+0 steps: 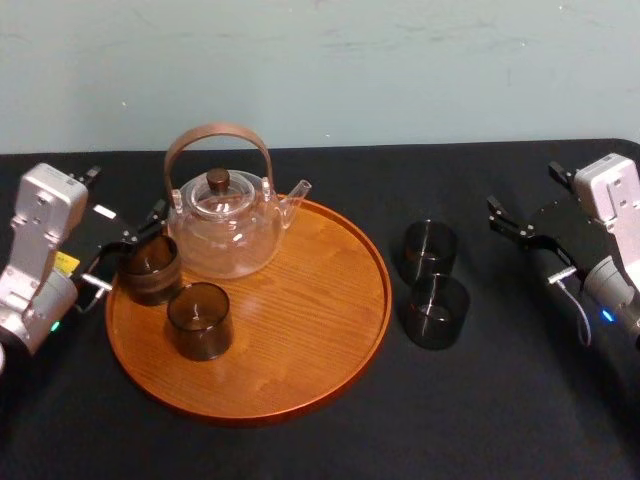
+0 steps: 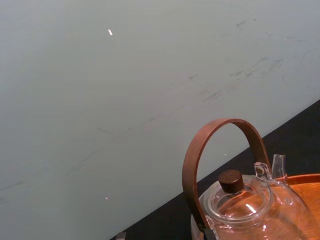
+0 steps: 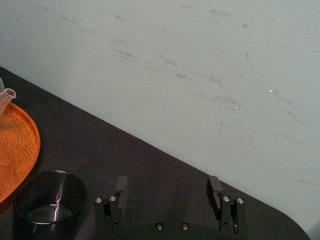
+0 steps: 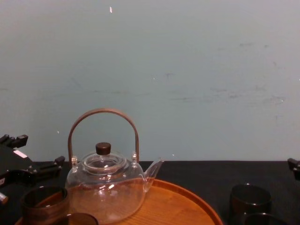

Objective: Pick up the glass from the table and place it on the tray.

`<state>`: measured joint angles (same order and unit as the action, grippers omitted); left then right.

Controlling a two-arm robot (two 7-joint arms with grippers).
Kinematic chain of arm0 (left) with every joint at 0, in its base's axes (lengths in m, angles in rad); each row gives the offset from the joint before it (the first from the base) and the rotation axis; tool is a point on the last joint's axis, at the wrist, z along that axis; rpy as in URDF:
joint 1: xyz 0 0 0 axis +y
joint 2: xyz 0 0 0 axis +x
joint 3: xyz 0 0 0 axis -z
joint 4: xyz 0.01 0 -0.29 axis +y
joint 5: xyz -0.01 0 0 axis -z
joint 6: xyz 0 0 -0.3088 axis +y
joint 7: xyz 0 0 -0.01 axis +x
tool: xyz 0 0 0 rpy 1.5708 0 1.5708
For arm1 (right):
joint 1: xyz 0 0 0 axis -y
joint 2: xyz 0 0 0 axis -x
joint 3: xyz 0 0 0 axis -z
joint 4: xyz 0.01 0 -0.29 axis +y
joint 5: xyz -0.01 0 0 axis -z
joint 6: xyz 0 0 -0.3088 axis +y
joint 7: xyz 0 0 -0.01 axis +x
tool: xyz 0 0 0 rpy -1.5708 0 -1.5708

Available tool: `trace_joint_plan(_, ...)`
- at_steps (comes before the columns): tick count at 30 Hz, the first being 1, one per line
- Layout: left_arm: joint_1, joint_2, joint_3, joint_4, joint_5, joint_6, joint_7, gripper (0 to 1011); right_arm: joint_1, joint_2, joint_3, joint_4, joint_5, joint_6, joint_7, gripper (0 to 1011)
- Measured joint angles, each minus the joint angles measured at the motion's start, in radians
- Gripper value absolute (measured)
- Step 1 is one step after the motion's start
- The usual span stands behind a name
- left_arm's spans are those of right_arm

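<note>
Leftmost, the left claw (image 1: 128,212) hangs spread at the tray's (image 1: 300,300) left rim, just beside a dark glass (image 1: 150,268) standing on the tray near the teapot (image 1: 225,235). Two more glasses (image 1: 430,250) stand on the tabletop (image 1: 500,400) by the spread right claw (image 3: 167,185).

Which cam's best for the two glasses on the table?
Head view: far glass and near glass both whole, right of the tray. Chest view has them low at its right edge, the near one cropped. Right wrist view catches one of them near the open right claw.
</note>
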<state>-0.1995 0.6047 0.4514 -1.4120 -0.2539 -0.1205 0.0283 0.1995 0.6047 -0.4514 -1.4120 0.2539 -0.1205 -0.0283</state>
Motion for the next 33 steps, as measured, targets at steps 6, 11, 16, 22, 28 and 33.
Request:
trace_joint_plan(6,0.0,0.0,0.0,0.0,0.0,0.0,0.0,1002,0.0,0.0,0.0,0.0,0.0,0.0,0.0,1002)
trace_joint_plan(11,0.0,0.0,0.0,0.0,0.0,0.0,0.0,1001,0.0,0.0,0.0,0.0,0.0,0.0,0.0,1002)
trace_joint_plan(16,0.0,0.0,0.0,0.0,0.0,0.0,0.0,1001,0.0,0.0,0.0,0.0,0.0,0.0,0.0,1002)
trace_joint_plan(22,0.0,0.0,0.0,0.0,0.0,0.0,0.0,1001,0.0,0.0,0.0,0.0,0.0,0.0,0.0,1002)
trace_joint_plan(28,0.0,0.0,0.0,0.0,0.0,0.0,0.0,1001,0.0,0.0,0.0,0.0,0.0,0.0,0.0,1002)
trace_joint_plan(33,0.0,0.0,0.0,0.0,0.0,0.0,0.0,1001,0.0,0.0,0.0,0.0,0.0,0.0,0.0,1003)
